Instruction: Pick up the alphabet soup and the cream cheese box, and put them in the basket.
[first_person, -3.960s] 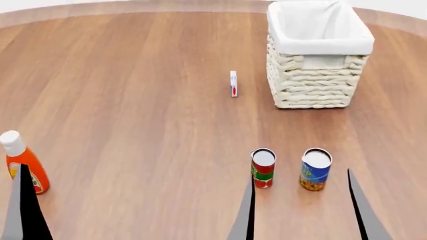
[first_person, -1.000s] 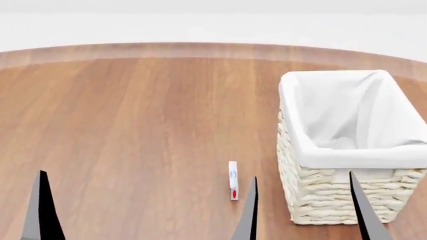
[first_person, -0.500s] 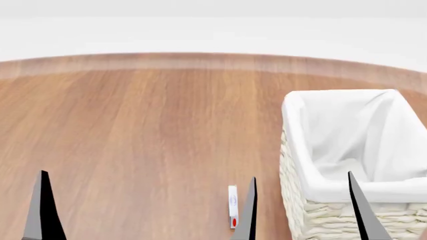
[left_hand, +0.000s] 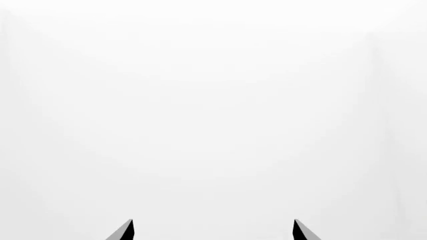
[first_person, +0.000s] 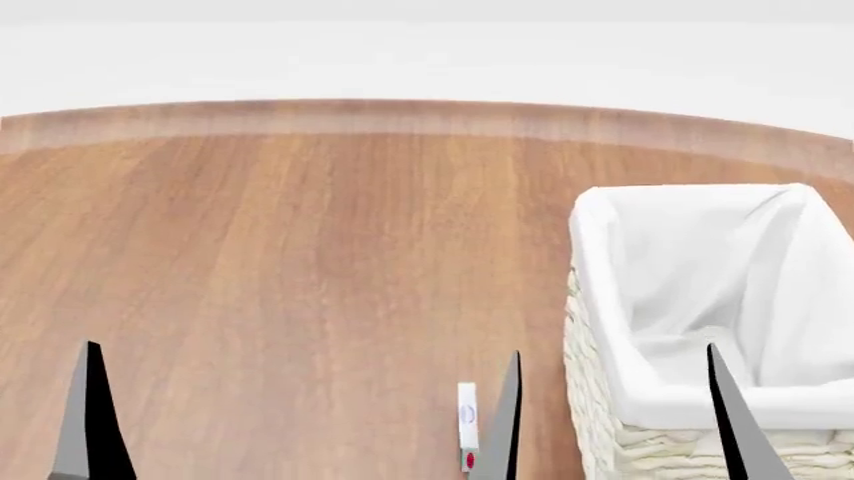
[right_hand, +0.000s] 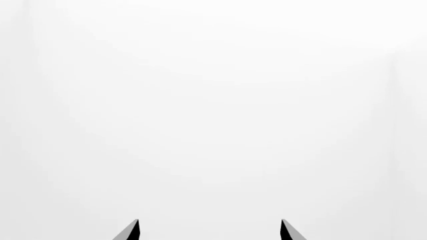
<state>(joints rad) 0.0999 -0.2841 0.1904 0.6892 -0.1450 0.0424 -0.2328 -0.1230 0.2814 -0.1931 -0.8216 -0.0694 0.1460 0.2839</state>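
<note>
Head view, looking out over a wooden worktop (first_person: 267, 260) with a curved far edge and plain white beyond. Cream-white wicker basket (first_person: 627, 455) sitting at the right, white cloth liner (first_person: 721, 270) folded over its rim, interior showing only cloth. Cream cheese box (first_person: 467, 432) standing on edge on the worktop, thin side to the camera, blue print above, red spot at the very bottom of the picture; close beside the basket on its left, apart from it, partly cut off by the lower edge. Alphabet soup nowhere in any view.

Right gripper (first_person: 621, 420) low in the foreground: two dark pointed fingertips spread wide, one just beside the cream cheese box, the other crossing in front of the basket's near rim. Jaws wide apart, nothing between them. Right wrist view (right_hand: 208, 230) confirming: two tips well apart against blank white, gripping nothing.

Left gripper (left_hand: 212, 230) in its own wrist view: two tips also spread wide, blank white ahead, nothing held. In the head view only one of its dark fingertips (first_person: 94, 420) showing, at lower left, over bare wood.
</note>
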